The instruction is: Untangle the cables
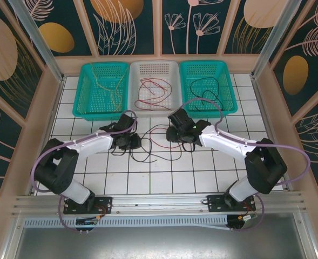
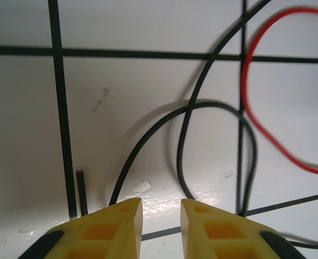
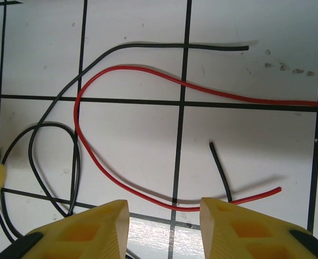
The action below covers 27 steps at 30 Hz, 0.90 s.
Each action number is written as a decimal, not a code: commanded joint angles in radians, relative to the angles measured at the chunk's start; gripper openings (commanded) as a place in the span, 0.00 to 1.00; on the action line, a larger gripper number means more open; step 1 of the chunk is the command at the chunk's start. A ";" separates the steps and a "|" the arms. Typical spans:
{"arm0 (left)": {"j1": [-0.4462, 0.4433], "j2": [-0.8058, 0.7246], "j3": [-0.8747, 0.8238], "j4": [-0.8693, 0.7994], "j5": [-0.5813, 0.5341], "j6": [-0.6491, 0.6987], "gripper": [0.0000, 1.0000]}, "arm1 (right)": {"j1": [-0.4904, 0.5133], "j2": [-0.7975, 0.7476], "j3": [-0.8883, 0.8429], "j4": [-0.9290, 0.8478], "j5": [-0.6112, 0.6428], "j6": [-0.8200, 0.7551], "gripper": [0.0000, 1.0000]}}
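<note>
2 strands are singled out in the tangled cables [image 1: 157,143] at the centre of the table [image 1: 148,181]. Your left gripper [image 2: 161,208], jaws narrowly apart, sits beside the black strand [image 2: 132,162]. Your right gripper [image 3: 164,210], jaws apart, straddles the red strand [image 3: 172,208], likely for opposite pulls.

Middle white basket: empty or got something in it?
Not empty: a red cable lies looped inside the white basket.
</note>
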 commanded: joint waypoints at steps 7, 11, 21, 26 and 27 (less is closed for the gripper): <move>-0.038 0.117 0.132 -0.081 -0.055 0.025 0.21 | 0.009 -0.063 0.019 0.016 0.039 0.026 0.39; -0.043 0.174 0.145 -0.110 -0.097 0.033 0.18 | 0.006 -0.086 0.012 0.019 0.048 0.031 0.39; -0.061 0.235 0.204 -0.144 -0.139 0.055 0.13 | -0.003 -0.132 0.001 0.033 0.057 0.038 0.38; -0.063 0.188 0.201 -0.138 -0.131 0.055 0.00 | -0.009 -0.177 0.005 0.040 0.074 0.036 0.36; -0.064 0.157 0.196 -0.133 -0.124 0.057 0.00 | -0.013 -0.195 0.005 0.046 0.069 0.038 0.36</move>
